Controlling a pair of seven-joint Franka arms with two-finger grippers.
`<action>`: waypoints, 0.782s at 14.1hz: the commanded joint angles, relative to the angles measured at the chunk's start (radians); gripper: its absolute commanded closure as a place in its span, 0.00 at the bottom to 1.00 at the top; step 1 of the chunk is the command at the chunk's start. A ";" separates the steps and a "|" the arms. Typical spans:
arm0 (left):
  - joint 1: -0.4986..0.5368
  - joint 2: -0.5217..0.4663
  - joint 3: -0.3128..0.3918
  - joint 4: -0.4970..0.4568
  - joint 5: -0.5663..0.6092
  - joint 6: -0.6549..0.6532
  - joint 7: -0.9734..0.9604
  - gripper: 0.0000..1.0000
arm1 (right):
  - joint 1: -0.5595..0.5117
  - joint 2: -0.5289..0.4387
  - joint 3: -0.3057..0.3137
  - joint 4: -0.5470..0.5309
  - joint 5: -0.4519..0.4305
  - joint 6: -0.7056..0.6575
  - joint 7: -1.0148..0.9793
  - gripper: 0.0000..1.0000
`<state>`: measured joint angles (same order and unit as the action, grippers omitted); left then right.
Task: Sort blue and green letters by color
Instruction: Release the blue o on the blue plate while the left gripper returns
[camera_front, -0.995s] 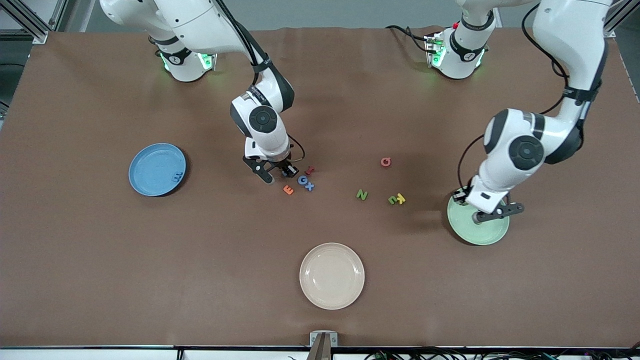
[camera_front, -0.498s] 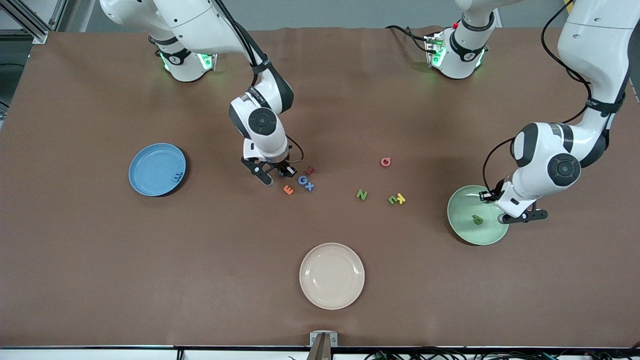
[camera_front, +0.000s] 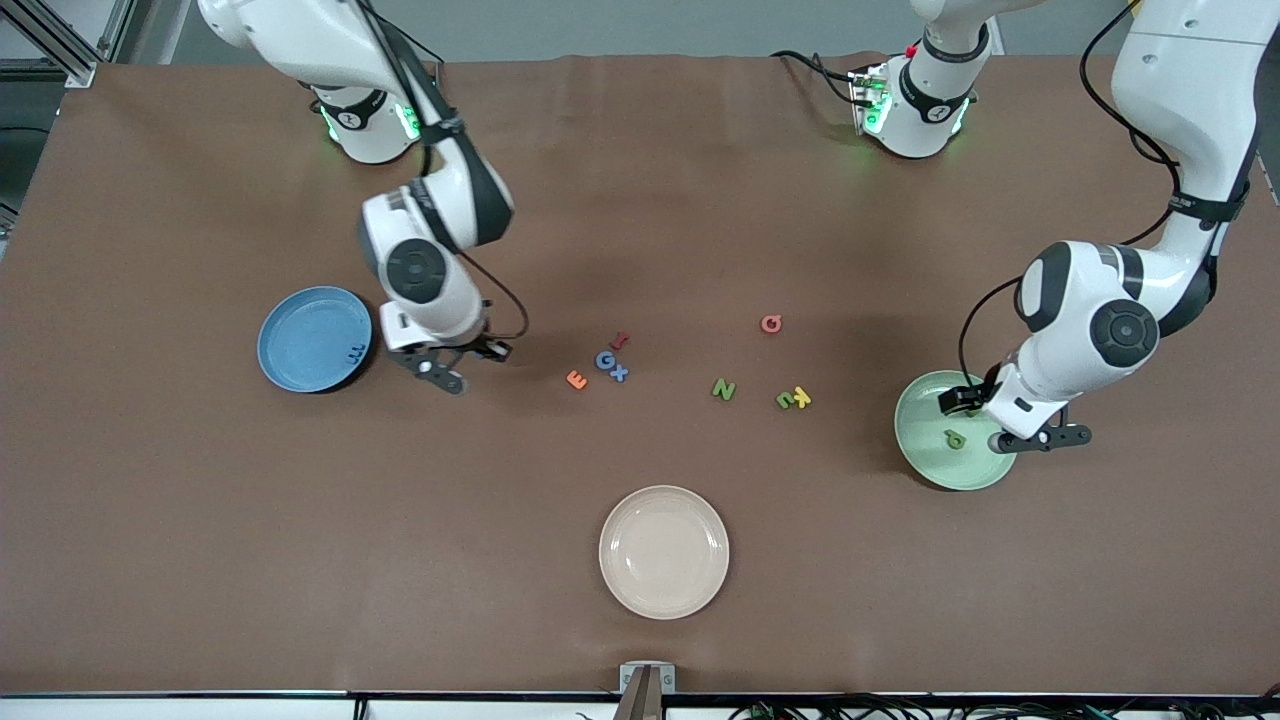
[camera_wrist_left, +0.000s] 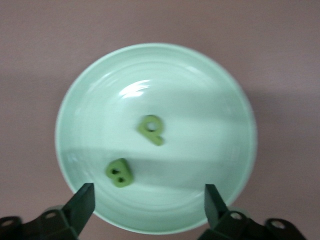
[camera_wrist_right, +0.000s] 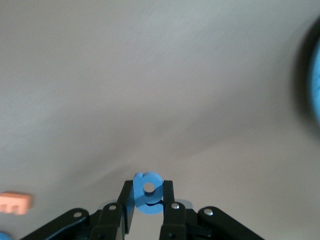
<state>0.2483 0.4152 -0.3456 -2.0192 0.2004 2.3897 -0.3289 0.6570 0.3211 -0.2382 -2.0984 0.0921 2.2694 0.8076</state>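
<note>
Now | brown table (camera_front: 200, 560) | right pincer (camera_wrist_right: 148, 212) clamps blue letter (camera_wrist_right: 148, 194) | left pincer (camera_wrist_left: 149, 200) wide, empty

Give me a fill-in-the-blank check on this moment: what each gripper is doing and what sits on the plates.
1. The right gripper is shut on a ____ letter over bare table beside the blue plate.
2. The left gripper, fingers open, is over the ____ plate.
3. That plate holds ____ green letters.
4. The cream plate holds ____ letters.

Missing words: blue; green; two; no
</note>
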 joint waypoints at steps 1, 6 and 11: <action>-0.017 -0.024 -0.088 -0.006 0.002 -0.012 -0.193 0.11 | -0.077 -0.163 -0.052 -0.162 -0.015 0.010 -0.245 1.00; -0.050 0.008 -0.141 -0.019 0.002 -0.006 -0.393 0.17 | -0.289 -0.252 -0.058 -0.268 -0.014 0.018 -0.586 1.00; -0.118 0.043 -0.148 -0.039 0.010 0.051 -0.604 0.28 | -0.413 -0.313 -0.058 -0.354 -0.035 0.016 -0.744 0.94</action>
<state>0.1505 0.4498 -0.4907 -2.0545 0.2004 2.4104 -0.8688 0.3015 0.0625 -0.3119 -2.4029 0.0722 2.2748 0.1241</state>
